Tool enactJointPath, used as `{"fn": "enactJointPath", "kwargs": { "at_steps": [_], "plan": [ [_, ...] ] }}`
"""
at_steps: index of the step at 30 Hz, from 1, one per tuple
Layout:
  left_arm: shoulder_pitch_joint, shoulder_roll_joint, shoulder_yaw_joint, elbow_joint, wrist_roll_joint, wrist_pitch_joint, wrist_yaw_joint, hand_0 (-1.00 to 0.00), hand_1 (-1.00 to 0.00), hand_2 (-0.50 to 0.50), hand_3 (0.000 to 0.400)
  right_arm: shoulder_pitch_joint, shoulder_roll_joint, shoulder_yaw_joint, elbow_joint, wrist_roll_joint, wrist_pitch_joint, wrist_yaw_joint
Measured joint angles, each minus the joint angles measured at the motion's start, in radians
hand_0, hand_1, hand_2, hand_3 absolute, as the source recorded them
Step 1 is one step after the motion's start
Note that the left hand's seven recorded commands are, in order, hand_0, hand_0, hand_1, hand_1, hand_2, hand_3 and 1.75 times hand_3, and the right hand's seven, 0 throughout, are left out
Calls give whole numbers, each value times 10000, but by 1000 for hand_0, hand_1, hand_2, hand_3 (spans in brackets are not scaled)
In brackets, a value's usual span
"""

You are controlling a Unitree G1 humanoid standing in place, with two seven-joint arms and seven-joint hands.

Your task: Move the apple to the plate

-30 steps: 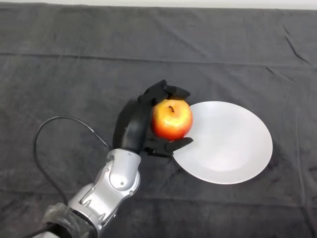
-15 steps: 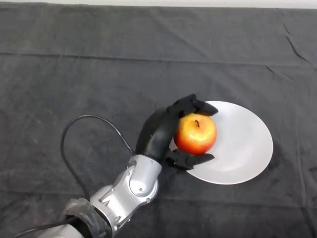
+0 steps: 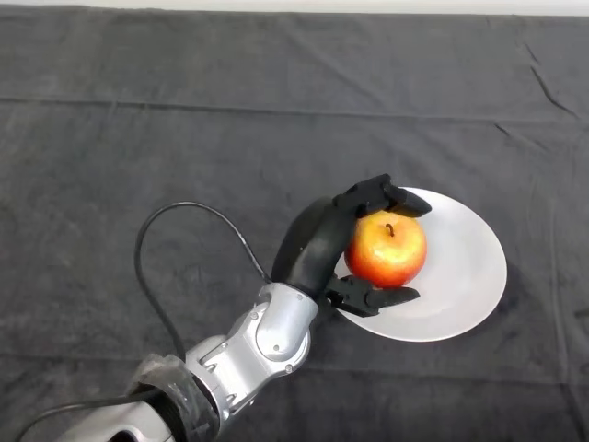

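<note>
A red and yellow apple [image 3: 386, 249] with its stem up is over the left half of a white plate [image 3: 465, 267]. My left hand [image 3: 317, 247] is shut on the apple, with fingers curled over its far side and the thumb under its near side. The black hand comes in from the lower left on a silver-grey arm. I cannot tell whether the apple rests on the plate or is held just above it.
The table is covered by a dark cloth [image 3: 138, 138] with faint creases. A pale strip runs along the far edge at the top of the view.
My left hand has carried the apple to the right, from the plate's left rim to over the plate's left half. The plate has not moved.
</note>
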Motion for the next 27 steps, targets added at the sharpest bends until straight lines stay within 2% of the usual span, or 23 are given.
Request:
{"fn": "enactJointPath", "kwargs": {
  "at_steps": [1, 2, 4, 5, 7, 11, 19, 27],
  "plan": [
    [-4, 11, -89, 63, -34, 0, 0, -1000, -933, -33, 400, 0, 0, 0, 0, 0, 0, 0],
    [-4, 21, -151, 82, -87, 0, -1, -914, -804, -55, 365, 0, 0, -1, 0, 0, 0, 0],
    [-6, 17, -160, 84, -127, 0, -2, -686, -502, -92, 275, 0, 0, 0, 0, 0, 0, 0],
    [-6, 18, -160, 84, -161, 0, -2, -553, -243, -155, 221, 0, 0, 0, 0, 0, 0, 0],
    [-6, 18, -170, 84, -242, 0, -4, -318, 0, -159, 127, 0, 0, 0, 0, 0, 0, 0],
    [-27, 22, -193, 85, -327, 0, -16, -16, 0, -8, 6, 0, 0, 0, 0, 0, 0, 1],
    [-54, 131, -184, 84, -506, 0, -237, 0, 0, 0, 0, 0, 0, 0, 0, 0, 0, 1],
    [-62, 863, 455, -305, -513, 5, -380, 0, 0, 0, 0, 0, 0, -2, 0, 1, -1, 2]
  ]
}}
